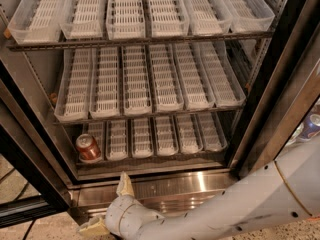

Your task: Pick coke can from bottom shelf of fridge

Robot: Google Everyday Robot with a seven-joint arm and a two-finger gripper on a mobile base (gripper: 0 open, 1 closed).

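While the coke can [88, 147] stands upright in the leftmost lane of the bottom shelf [165, 135], the gripper [105, 205] hangs below the can, spread wide and empty.

floor [46, 227]: speckled, beige | cables [6, 175]: dark, left floor | hand [108, 207]: low, bottom left

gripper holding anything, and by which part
Nothing is held. The gripper hangs open and empty low in front of the fridge, apart from the coke can standing in the leftmost lane of the bottom shelf.
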